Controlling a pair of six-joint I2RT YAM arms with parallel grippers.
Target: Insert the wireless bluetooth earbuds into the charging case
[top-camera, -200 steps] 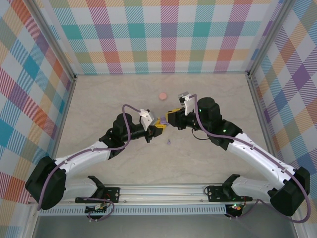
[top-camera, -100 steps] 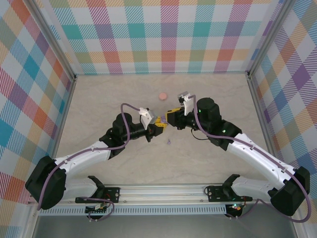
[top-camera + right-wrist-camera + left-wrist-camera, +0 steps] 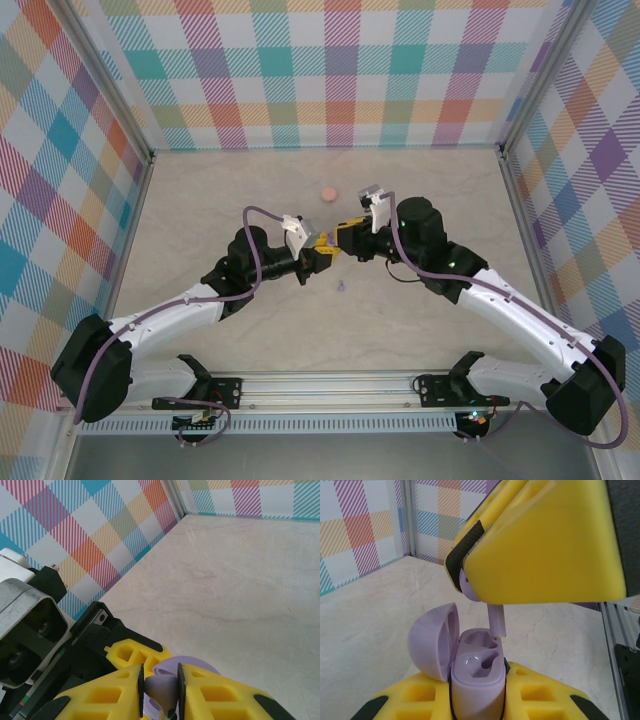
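Between the right gripper's (image 3: 160, 674) yellow fingers a lilac earbud (image 3: 161, 690) is clamped, stem pointing down, just above the open case (image 3: 476, 675). The stem tip hangs over the far socket, close to its rim; whether it touches cannot be told. Below, the left gripper (image 3: 477, 702) is closed tight on the case body from both sides and holds it upright, with the lid (image 3: 432, 642) swung back to the left.

Risks, as judged:
- (a) Misalignment. The stem looks set toward the socket's right edge, so a straight descent could catch the rim and twist the earbud between the fingers.
- (b) Wrong socket or wrong turn. The two sockets look like mirror shapes, and an earbud seated the wrong way would stand proud and block the lid.
- (c) Too much push. The smooth case could slide through the left fingers, as nothing else seems to support it.
- (d) Early release. The earbud would drop to the table (image 3: 220, 200).

Containers:
- Case: both sockets appear empty, the near one glossy. The lid is hollow, with nothing in it.
- Outside the case: a second earbud (image 3: 341, 287) lies loose on the table just near of the grippers. A pink disc (image 3: 327, 192) sits farther back, well apart.
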